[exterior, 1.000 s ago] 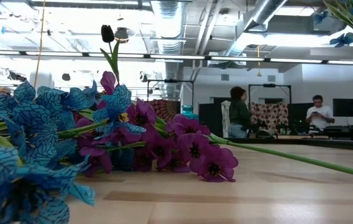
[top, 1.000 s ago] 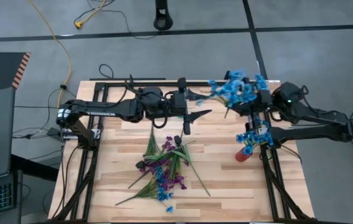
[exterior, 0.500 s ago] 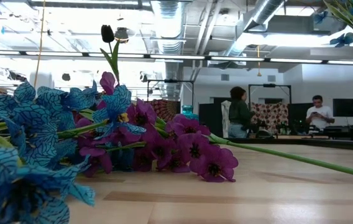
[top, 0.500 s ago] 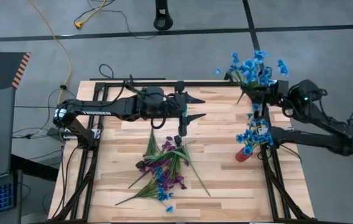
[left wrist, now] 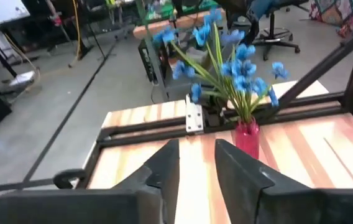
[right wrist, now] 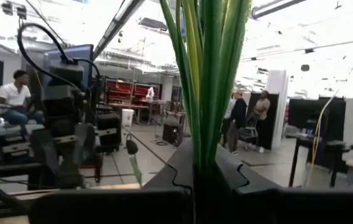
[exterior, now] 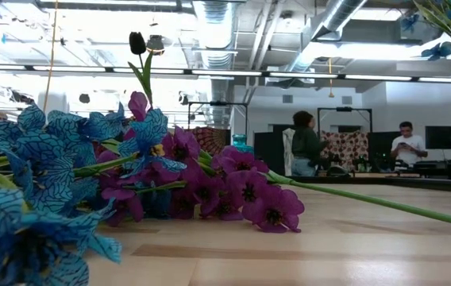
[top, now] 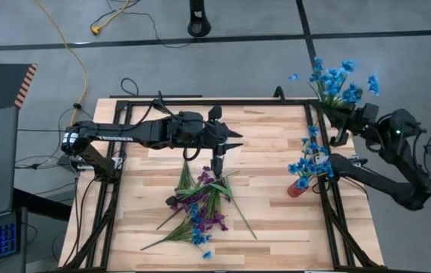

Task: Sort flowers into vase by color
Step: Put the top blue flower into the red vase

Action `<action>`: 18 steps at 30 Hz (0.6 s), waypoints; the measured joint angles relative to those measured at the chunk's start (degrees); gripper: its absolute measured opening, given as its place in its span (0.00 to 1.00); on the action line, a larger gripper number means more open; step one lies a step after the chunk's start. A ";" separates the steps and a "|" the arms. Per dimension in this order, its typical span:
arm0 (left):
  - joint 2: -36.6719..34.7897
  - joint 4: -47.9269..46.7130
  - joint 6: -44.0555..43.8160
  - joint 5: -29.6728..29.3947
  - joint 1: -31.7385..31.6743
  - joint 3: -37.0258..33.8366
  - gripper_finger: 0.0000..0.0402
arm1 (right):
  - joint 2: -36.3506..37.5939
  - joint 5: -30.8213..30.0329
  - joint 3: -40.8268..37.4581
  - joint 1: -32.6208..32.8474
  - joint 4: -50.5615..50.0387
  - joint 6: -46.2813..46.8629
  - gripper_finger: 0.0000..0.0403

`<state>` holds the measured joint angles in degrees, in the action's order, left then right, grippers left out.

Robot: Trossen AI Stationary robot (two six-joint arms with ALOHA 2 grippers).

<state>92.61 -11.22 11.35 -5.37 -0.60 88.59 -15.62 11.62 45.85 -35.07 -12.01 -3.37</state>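
While the right gripper [top: 337, 121] pinches a bundle of blue flowers [top: 335, 77] by the stems at the table's far right corner, the blossoms fan outward past the table edge, the stems' long axis running from the gripper away from the table. In the right wrist view the green stems [right wrist: 206, 74] rise straight up from between the pressed-together fingers [right wrist: 229, 171].

A red vase [top: 295, 189] stands upright near the table's right edge, already holding blue sprigs [top: 310, 159]; the left wrist view shows the same vase [left wrist: 247, 137] with its blue blossoms [left wrist: 232, 62] spreading above it.

The remaining flowers [top: 200, 201] lie in a loose pile at mid-table, purple and blue mixed, stems pointing several ways (one long stem angles toward the near right). In the low view, purple blossoms [exterior: 245, 191] and blue blossoms [exterior: 43, 151] rest on the wooden table [exterior: 329, 246], with one dark bud [exterior: 136, 42] standing up on its stem.

The left arm reaches horizontally across the far half of the table, its gripper [top: 219, 155] pointing toward the table's right side just above the pile's far end, fingers [left wrist: 164, 165] spread and empty.

Against the earlier frames: the right arm has drawn back and swung its bundle from over the table's far edge to beyond the corner; the left gripper has shifted slightly toward the pile. The pile and vase are unchanged.
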 joint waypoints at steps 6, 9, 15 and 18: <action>-0.04 2.87 -2.03 0.04 0.02 -4.59 0.13 | 6.72 -1.58 -5.80 0.04 -1.07 6.08 0.11; -0.04 4.11 -3.51 0.03 0.02 -6.42 0.08 | 10.46 -1.68 -8.06 0.04 -1.20 9.29 0.11; -0.02 6.00 -5.26 0.04 0.02 -9.04 0.01 | 15.49 -4.41 -7.66 -0.02 -4.89 12.80 0.10; -0.03 9.37 -6.59 0.57 0.16 -11.31 0.00 | 14.89 -6.03 -6.98 -0.01 -11.31 13.64 0.10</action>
<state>92.58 -1.85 4.76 -4.79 -0.44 77.29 -0.73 5.58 38.87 -35.08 -23.32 10.28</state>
